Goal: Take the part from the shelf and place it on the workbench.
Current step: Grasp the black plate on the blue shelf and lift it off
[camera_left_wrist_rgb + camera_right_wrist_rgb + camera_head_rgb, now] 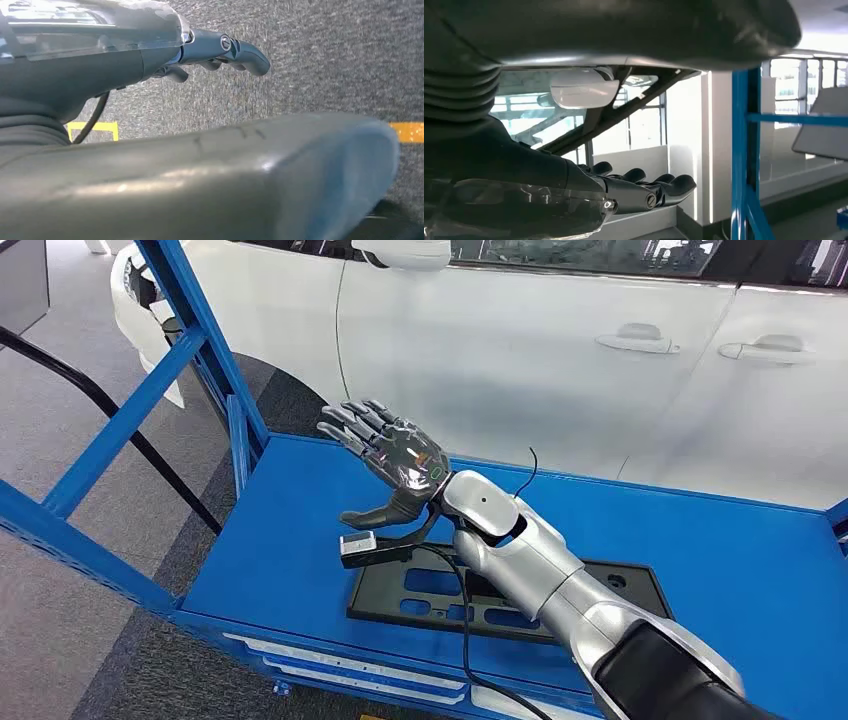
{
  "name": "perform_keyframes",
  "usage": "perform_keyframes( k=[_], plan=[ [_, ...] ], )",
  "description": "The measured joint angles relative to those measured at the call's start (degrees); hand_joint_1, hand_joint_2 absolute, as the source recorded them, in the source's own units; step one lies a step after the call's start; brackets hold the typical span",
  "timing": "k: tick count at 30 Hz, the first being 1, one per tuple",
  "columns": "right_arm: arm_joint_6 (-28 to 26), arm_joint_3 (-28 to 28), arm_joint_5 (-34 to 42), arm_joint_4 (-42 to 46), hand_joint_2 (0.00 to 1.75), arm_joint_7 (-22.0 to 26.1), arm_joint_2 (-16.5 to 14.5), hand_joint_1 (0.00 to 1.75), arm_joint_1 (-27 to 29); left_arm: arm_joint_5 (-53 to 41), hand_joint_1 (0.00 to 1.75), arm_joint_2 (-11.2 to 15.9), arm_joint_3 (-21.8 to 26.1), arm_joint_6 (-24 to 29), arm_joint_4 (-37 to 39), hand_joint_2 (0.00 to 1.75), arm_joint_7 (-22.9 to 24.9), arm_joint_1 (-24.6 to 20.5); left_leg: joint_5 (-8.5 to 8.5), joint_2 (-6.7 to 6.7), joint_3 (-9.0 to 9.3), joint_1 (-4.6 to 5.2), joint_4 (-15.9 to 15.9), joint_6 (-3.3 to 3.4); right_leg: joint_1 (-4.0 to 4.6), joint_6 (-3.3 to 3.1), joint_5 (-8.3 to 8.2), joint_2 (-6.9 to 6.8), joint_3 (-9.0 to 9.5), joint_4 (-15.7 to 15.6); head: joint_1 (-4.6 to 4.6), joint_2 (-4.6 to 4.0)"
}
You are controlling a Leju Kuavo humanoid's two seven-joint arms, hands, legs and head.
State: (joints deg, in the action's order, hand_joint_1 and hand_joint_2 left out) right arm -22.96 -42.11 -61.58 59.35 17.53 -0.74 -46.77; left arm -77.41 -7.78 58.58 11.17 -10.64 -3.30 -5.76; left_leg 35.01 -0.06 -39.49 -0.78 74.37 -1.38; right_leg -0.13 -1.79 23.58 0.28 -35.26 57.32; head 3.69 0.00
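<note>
Head view: black part (pixel 610 592) flat on blue shelf (pixel 700 540), beneath right robot forearm.

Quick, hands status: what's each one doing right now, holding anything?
Left hand: hanging over the floor, fingers curled in, holding nothing.
Right hand: open well above and beyond the black part, fingers spread, holding nothing.

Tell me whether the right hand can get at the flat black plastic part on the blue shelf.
Probably yes: the right hand hovers open well above and beyond the flat black plastic part, which lies uncovered on the blue shelf, crossed only by the right forearm and its thin cable.
</note>
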Motion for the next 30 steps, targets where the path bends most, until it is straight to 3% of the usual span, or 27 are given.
perform_keyframes(
  k=[2,3,5,7,10,12,13,15,16,17,18,19,21,23,27,28,30],
  plan=[
    [0.14,0.12,0.17,1.43,0.0,0.01,0.26,0.0,0.58,0.11,0.0,-0.01,0.02,0.09,0.0,0.0,0.0,0.21,-0.89,0.0,-0.36,0.0,0.14,0.01,0.04,-0.01,0.09,0.08,0.08,0.06,-0.01,0.0],
    [0.3,0.27,0.32,2.81,0.0,0.01,0.52,0.0,1.08,0.28,0.0,-0.02,0.04,0.17,0.0,0.0,0.0,0.38,-2.28,0.0,-0.12,0.0,-0.94,0.07,0.08,0.0,0.2,0.18,0.17,0.15,-0.01,0.0],
    [0.9,0.47,0.33,5.41,0.0,0.0,1.14,0.0,1.66,0.66,0.0,-0.01,0.11,0.32,0.0,0.0,-0.01,0.61,-6.77,-0.02,2.97,0.03,-8.51,0.5,0.09,0.21,0.51,0.42,0.36,0.46,-0.02,0.0],
    [1.99,0.7,-0.19,8.28,0.0,-0.35,2.17,0.0,2.13,1.09,0.0,0.02,0.25,0.45,0.0,0.0,0.02,0.66,-9.19,-0.09,5.77,0.23,-14.85,1.05,0.27,0.66,0.78,0.56,0.31,0.83,-0.02,0.0],
    [3.84,1.22,-1.78,13.75,0.0,-1.61,4.8,0.0,4.47,1.31,0.0,0.03,0.5,0.5,0.0,0.0,0.25,0.87,-9.35,-0.28,6.35,0.33,-16.08,1.79,0.43,1.53,0.8,0.51,0.33,0.75,-0.01,0.0],
    [4.56,1.95,-3.43,18.13,0.0,-2.59,6.98,0.0,7.12,1.34,0.0,0.04,0.62,0.47,0.0,0.0,0.33,1.11,-9.67,-0.27,6.62,0.01,-16.61,2.45,0.39,2.21,1.86,0.41,-0.07,1.96,-0.02,0.0],
    [4.57,2.44,-4.47,20.34,0.0,-3.05,8.22,0.0,8.74,1.37,0.0,0.04,0.7,0.43,0.0,0.0,0.33,1.17,-9.81,-0.23,6.75,-0.16,-16.87,2.73,0.33,2.58,3.27,0.37,-1.06,4.19,-0.02,0.0],
    [3.75,3.38,-6.28,24.29,0.0,-3.76,10.82,0.0,12.61,1.54,0.0,0.04,0.91,0.35,0.0,0.0,0.42,1.19,-9.82,-0.21,6.76,-0.18,-16.96,3.04,0.01,3.18,6.97,0.31,-4.6,11.64,-0.02,0.0],
    [3.04,3.79,-6.86,26.01,0.0,-3.95,12.21,0.0,14.85,1.69,0.0,0.04,1.03,0.33,0.0,0.0,0.6,1.24,-9.79,-0.25,6.76,-0.18,-16.95,3.08,-0.16,3.39,8.24,0.29,-6.4,15.23,-0.02,0.0],
    [2.26,4.16,-7.16,27.63,0.0,-4.05,13.64,0.0,17.12,1.84,0.0,0.04,1.17,0.33,0.0,0.0,0.84,1.31,-9.74,-0.28,6.78,-0.18,-16.93,3.11,-0.34,3.56,8.47,0.27,-7.42,17.09,-0.02,0.0],
    [1.53,4.54,-7.26,29.13,0.0,-4.1,15.08,0.0,19.2,1.96,0.0,0.02,1.3,0.34,0.0,0.0,1.08,1.37,-9.68,-0.32,6.82,-0.18,-16.91,3.09,-0.49,3.65,7.62,0.21,-7.35,16.7,-0.02,0.0],
    [0.92,4.95,-7.21,30.58,0.0,-4.16,16.51,0.0,21.05,2.04,0.0,-0.01,1.41,0.37,0.0,0.0,1.22,1.41,-9.6,-0.34,6.9,-0.19,-16.88,3.01,-0.61,3.68,5.85,0.11,-6.06,13.92,-0.02,0.0],
    [0.18,5.89,-6.82,33.15,0.0,-4.29,19.04,0.0,24.08,2.23,0.0,-0.11,1.54,0.55,0.0,0.0,0.99,1.36,-9.3,-0.34,7.05,-0.06,-16.71,2.64,-0.61,3.5,2.26,-0.27,-1.82,5.54,-0.02,0.0],
    [-0.36,6.86,-6.26,35.39,0.0,-4.42,21.08,0.0,27.23,2.51,0.0,-0.23,1.68,0.91,0.0,0.0,0.34,1.21,-8.92,-0.32,7.2,0.16,-16.59,2.09,-0.37,2.97,1.03,-0.43,0.53,0.91,-0.02,0.0],
    [-0.99,8.86,-7.43,38.64,0.0,-5.04,22.78,0.0,33.46,2.85,0.0,-0.33,1.96,1.21,0.0,0.0,-0.57,1.0,-7.58,-0.22,7.14,0.07,-15.53,0.77,-0.37,1.42,1.14,-0.34,0.85,0.37,-0.02,0.0],
    [-0.98,9.63,-8.54,39.51,0.0,-5.51,22.8,0.0,34.83,2.6,0.0,-0.35,1.96,1.11,0.0,0.0,-0.65,0.96,-6.18,-0.2,6.36,0.02,-13.51,0.51,-0.44,1.06,1.11,-0.37,0.93,0.26,-0.02,0.0],
    [-0.86,11.29,-11.07,41.58,0.0,-6.38,22.68,0.0,37.76,1.78,0.0,-0.41,1.91,0.85,0.0,0.0,-0.51,0.85,-2.07,-0.18,3.26,-0.01,-6.27,0.21,-0.37,0.62,1.21,-0.47,1.01,0.23,-0.02,0.0]
  ],
)
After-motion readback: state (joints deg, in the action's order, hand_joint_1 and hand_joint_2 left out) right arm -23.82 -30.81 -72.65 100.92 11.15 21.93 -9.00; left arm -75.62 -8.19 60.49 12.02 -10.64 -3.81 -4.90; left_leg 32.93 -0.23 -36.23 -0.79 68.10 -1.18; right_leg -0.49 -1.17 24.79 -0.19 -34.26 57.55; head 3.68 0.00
